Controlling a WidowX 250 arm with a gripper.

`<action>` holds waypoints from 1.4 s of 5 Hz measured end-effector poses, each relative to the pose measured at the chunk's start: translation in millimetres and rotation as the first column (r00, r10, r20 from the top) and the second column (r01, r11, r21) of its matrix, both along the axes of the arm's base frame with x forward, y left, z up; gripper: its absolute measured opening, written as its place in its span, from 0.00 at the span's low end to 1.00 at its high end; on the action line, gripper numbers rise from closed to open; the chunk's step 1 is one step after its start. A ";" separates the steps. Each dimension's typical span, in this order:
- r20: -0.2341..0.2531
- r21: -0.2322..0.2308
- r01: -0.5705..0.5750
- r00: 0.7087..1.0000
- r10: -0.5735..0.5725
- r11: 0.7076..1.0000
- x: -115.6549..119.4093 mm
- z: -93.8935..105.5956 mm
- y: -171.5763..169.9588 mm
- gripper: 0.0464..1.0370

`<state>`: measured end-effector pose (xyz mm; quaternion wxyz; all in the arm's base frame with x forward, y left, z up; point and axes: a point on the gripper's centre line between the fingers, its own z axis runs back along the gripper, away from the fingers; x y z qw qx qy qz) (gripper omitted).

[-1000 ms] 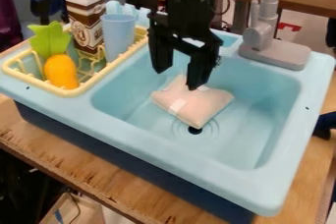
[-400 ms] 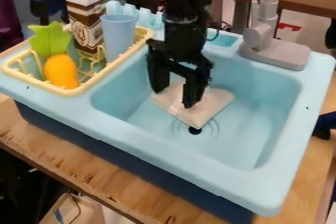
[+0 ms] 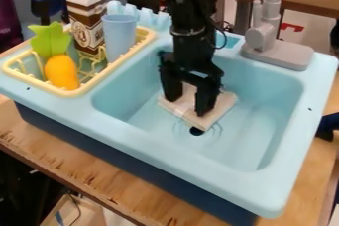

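The end effector hangs low inside the light blue toy sink, its two fingers apart over a pale pink pouch. The pouch lies flat on the basin floor, partly hidden by the fingers; whether they press on it cannot be told. Just beside the pouch, on the camera's side, is the dark round drain. The basin walls stand all around the pouch and the lowered end effector.

A grey faucet rises from the far rim toward the right of the view, apart from the arm. At the left, a yellow rack is set into the sink top. It holds an orange toy piece, a green leafy toy piece, a brown and white carton and an upright blue cup. The cup stands nearest the arm. The whole sink sits on a wooden tabletop.

The carton's front bears a round, light emblem with printing on brown. A small whitish patch shows on the pouch.
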<state>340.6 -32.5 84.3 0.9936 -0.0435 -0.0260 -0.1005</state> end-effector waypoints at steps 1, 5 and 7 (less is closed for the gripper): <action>0.014 -0.060 -0.006 1.000 0.006 0.998 0.3 -1.9 -6.8 0.96; -0.095 -0.285 0.040 0.993 -0.069 0.958 -11.0 -0.8 -93.3 0.96; -0.168 -0.290 0.012 0.984 -0.063 0.957 -29.0 2.2 -106.2 0.96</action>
